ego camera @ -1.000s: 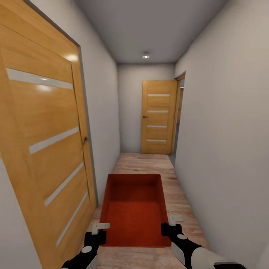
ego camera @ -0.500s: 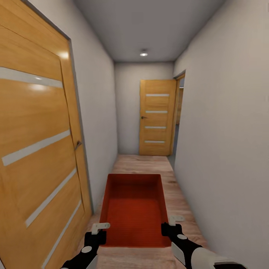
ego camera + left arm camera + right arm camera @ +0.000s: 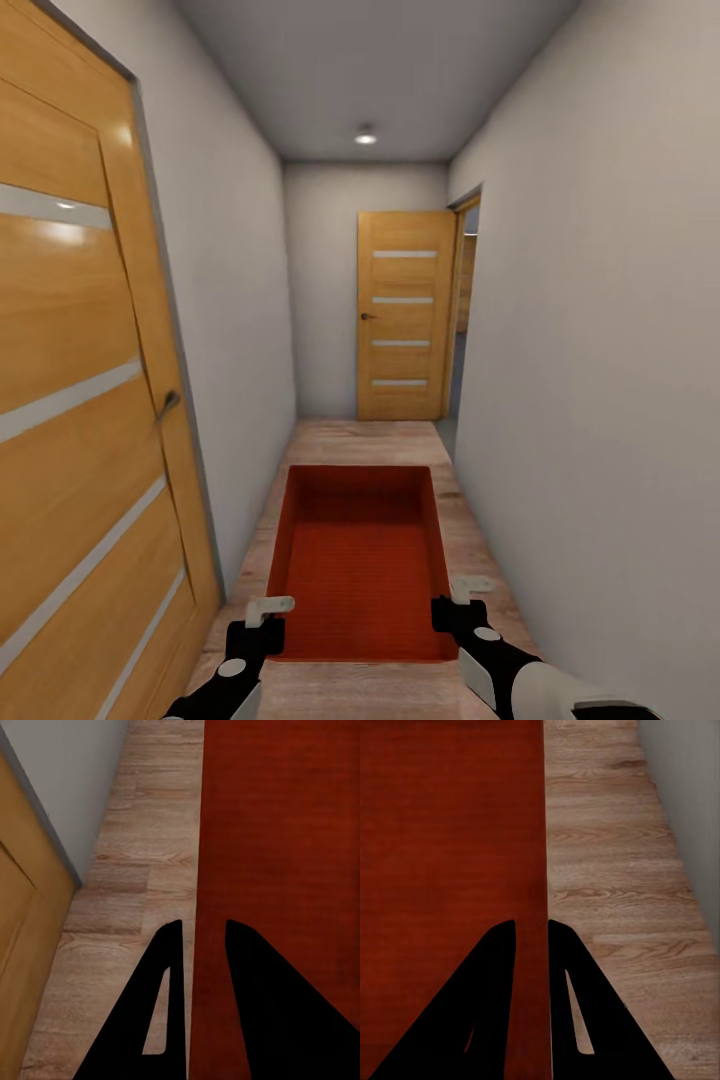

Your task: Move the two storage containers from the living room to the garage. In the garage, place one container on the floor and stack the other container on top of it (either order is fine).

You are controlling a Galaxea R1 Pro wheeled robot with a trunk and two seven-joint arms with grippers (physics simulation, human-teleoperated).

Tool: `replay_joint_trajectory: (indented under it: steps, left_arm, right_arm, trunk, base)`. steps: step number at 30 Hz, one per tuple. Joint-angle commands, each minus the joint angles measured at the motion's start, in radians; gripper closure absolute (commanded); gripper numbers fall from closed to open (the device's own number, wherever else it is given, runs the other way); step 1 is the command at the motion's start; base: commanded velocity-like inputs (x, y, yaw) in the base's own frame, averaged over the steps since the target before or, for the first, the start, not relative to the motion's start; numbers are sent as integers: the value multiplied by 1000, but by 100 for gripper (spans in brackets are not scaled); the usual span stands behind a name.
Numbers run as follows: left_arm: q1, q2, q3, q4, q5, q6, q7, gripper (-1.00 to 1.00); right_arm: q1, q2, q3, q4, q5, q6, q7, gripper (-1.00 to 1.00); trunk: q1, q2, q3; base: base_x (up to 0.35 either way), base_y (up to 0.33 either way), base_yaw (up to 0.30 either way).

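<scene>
Container: held over hallway floor; left gripper and right gripper each pinch a side wall.

Head looks down hallway; wrists close on shared container.

Setting: narrow domestic hallway. Plain pale walls, wood-plank floor, recessed ceiling light. Wooden door with frosted strips at left; matching door at far end beside an open doorway.
</scene>
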Motion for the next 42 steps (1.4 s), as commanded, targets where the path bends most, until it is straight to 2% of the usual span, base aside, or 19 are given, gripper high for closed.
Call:
replay_joint_trajectory:
  steps: [1, 42]
  left_arm:
    - [-1, 0, 10, -2, -4, -52, 11, 100]
    - [-1, 0, 14, -2, -1, -50, 11, 100]
  right_arm:
    - [0, 0, -26, 4, -21, -6, -14, 100]
    - [0, 0, -26, 4, -21, -7, -14, 100]
  trunk:
    - [1, -1, -2]
    - [1, -1, -2]
  base:
    - [322, 0, -1]
    - [322, 0, 0]
